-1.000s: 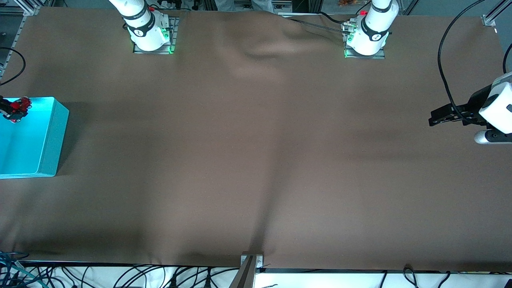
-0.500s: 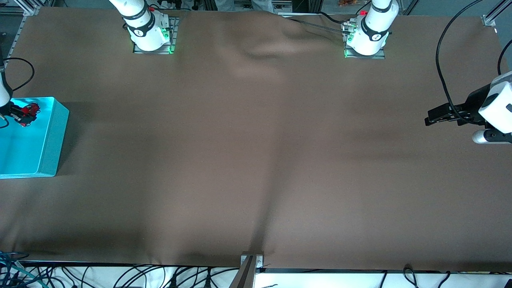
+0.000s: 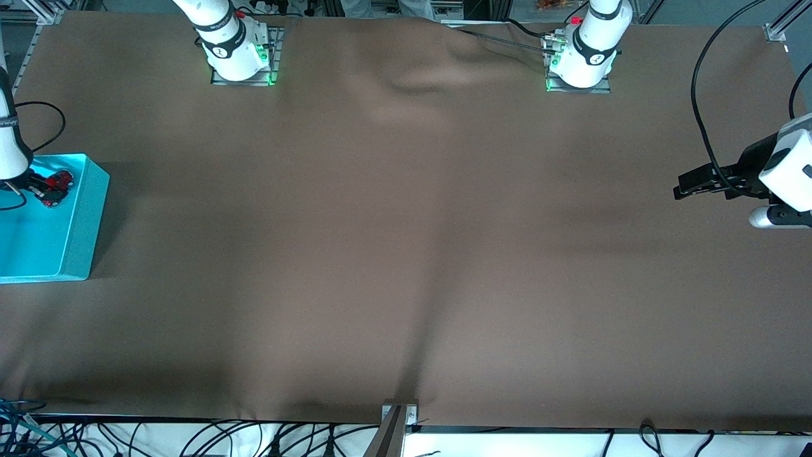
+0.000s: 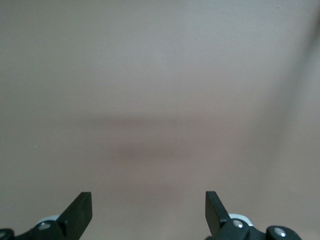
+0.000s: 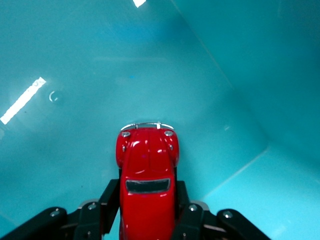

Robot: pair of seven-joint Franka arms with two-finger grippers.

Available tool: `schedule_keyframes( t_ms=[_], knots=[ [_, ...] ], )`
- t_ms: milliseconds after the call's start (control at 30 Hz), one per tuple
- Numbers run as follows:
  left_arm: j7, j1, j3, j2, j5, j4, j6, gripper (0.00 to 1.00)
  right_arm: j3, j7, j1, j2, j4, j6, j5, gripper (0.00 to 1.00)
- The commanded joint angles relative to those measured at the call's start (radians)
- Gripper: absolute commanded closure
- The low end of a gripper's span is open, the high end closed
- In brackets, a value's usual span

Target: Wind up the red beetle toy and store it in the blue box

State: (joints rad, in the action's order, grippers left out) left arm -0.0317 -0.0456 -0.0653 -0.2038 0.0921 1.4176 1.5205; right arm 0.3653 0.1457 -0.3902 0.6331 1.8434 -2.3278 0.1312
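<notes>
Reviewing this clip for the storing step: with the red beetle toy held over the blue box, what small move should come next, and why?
Probably lower a little, then open the jaws. The right gripper is shut on the red beetle toy, which hangs inside the blue box above its floor near a corner, so a short drop should keep it from bouncing. The left gripper waits open over bare table.

Glossy red beetle (image 5: 147, 185) with a dark window and chrome bumper, inside a bright turquoise box (image 3: 76, 222). Black gripper fingers (image 4: 80, 212), white arms with black bands, plain brown tablecloth (image 3: 406, 254) all over.
</notes>
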Motion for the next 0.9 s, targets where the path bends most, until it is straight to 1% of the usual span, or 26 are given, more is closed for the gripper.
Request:
schedule_keyframes(
  t_ms=[0, 200, 233, 267, 300, 333, 400, 433, 467, 733, 867],
  knots=[
    [0.004, -0.003, -0.008, 0.006, 0.026, -0.008, -0.002, 0.0, -0.011, 0.078, -0.021, 0.03, -0.013, -0.022, 0.086, 1.0],
    [0.004, -0.003, -0.008, 0.006, 0.026, -0.008, -0.002, 0.0, -0.011, 0.078, -0.022, 0.036, -0.015, -0.022, 0.093, 0.99],
    [0.004, -0.003, -0.008, 0.006, 0.026, -0.008, -0.002, 0.0, -0.011, 0.078, -0.022, 0.037, -0.015, -0.022, 0.093, 0.87],
    [0.004, -0.003, -0.008, 0.006, 0.026, -0.008, -0.002, 0.0, -0.011, 0.077, -0.022, 0.039, -0.016, -0.022, 0.093, 0.79],
    [0.004, -0.003, -0.008, 0.006, 0.026, -0.008, -0.002, 0.0, -0.011, 0.075, -0.022, 0.039, -0.018, -0.022, 0.093, 0.74],
    [0.004, -0.003, -0.008, 0.006, 0.026, -0.008, -0.002, 0.0, -0.011, 0.071, -0.022, 0.039, -0.018, -0.022, 0.093, 0.66],
    [0.004, -0.003, -0.008, 0.006, 0.026, -0.008, -0.002, 0.0, -0.011, 0.064, -0.022, 0.039, -0.018, -0.022, 0.093, 0.34],
    [0.004, -0.003, -0.008, 0.006, 0.026, -0.008, -0.002, 0.0, -0.011, 0.061, -0.022, 0.039, -0.018, -0.022, 0.094, 0.09],
    [0.006, -0.003, -0.008, 0.006, 0.026, -0.008, -0.002, 0.0, -0.011, 0.058, -0.022, 0.039, -0.018, -0.022, 0.094, 0.0],
    [0.006, -0.003, -0.008, 0.006, 0.026, -0.008, -0.002, 0.0, -0.011, 0.064, -0.022, 0.037, -0.021, -0.021, 0.097, 0.0],
    [0.006, -0.003, -0.008, 0.006, 0.026, -0.008, -0.002, 0.0, -0.011, 0.066, -0.022, 0.034, -0.061, 0.005, 0.094, 0.0]
  ],
)
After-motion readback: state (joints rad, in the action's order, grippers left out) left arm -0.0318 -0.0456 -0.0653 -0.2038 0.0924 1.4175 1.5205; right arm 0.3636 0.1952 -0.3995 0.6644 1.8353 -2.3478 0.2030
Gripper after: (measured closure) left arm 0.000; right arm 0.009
